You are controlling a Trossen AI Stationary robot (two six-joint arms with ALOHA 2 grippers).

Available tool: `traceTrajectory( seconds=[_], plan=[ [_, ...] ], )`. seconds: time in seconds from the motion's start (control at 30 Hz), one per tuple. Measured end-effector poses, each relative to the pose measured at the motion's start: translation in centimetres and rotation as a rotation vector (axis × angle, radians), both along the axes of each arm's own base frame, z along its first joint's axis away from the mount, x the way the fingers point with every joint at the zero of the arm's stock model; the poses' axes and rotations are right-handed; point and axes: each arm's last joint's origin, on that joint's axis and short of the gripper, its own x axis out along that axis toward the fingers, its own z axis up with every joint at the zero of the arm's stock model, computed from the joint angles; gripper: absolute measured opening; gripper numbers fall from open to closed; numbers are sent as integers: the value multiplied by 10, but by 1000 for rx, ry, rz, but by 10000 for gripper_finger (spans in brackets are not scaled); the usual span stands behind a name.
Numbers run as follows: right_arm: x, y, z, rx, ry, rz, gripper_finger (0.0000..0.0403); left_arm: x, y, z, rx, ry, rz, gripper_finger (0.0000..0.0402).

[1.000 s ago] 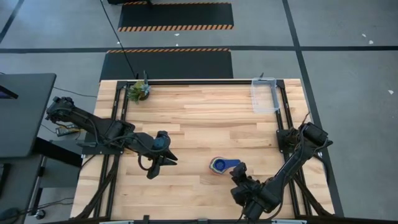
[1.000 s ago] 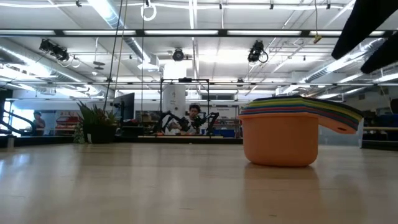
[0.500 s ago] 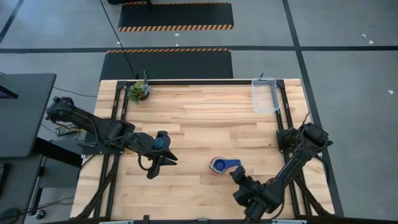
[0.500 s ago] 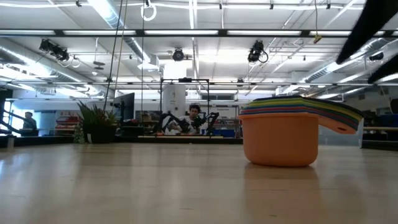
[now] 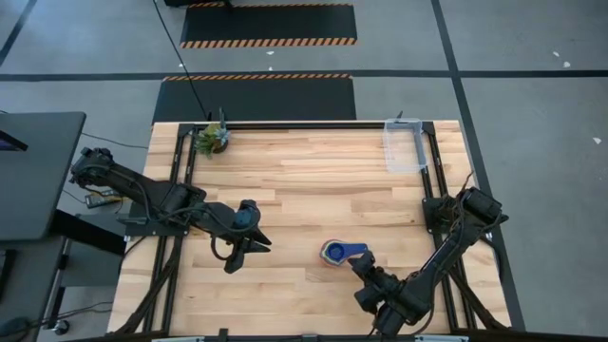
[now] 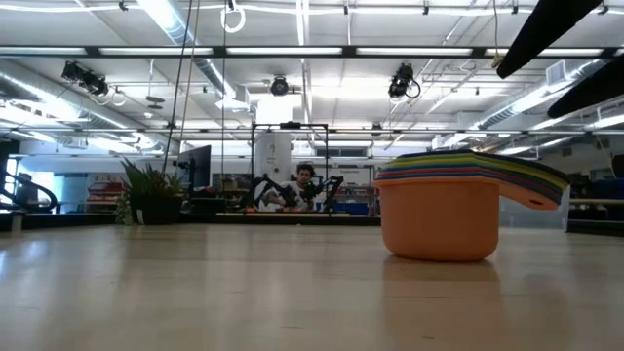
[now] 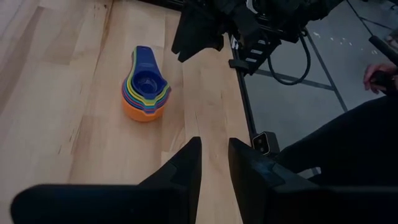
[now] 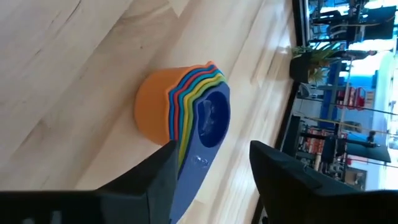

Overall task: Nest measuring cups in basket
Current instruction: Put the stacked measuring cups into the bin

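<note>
High view — nested stack of plastic measuring cups (image 5: 333, 252), dark blue on top, stands on the wooden table (image 5: 304, 180) right of centre; clear rectangular basket (image 5: 404, 145) sits far right, well apart. Right claw (image 5: 365, 267) hovers just beside the stack. Wrist views — right claw spread wide, empty; left claw (image 7: 213, 163) narrowly parted, empty.

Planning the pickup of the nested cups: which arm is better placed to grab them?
Right. The right hand hovers open just beside the nested measuring cups, by the handles. The left hand waits farther across the table, and the basket is on the right side.
</note>
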Motion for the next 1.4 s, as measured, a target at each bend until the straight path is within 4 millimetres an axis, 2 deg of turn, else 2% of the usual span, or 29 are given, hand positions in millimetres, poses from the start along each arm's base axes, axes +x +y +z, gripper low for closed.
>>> traceTrajectory(
  seconds=[0.67, 1.0, 1.2, 1.4],
  plan=[
    [14, -16, -19, 1, 58, 27, 216, 0, 0, 0, 0, 0, 0, 87],
    [22, -24, -19, -19, 142, 69, 216, 0, 0, 0, 0, 0, 0, 87],
    [28, -29, -19, -4, 133, 50, 216, 0, 0, 0, 0, 0, 0, 87],
    [25, -25, -18, 6, 97, 38, 216, 0, 0, 0, 0, 0, 0, 87]
  ],
)
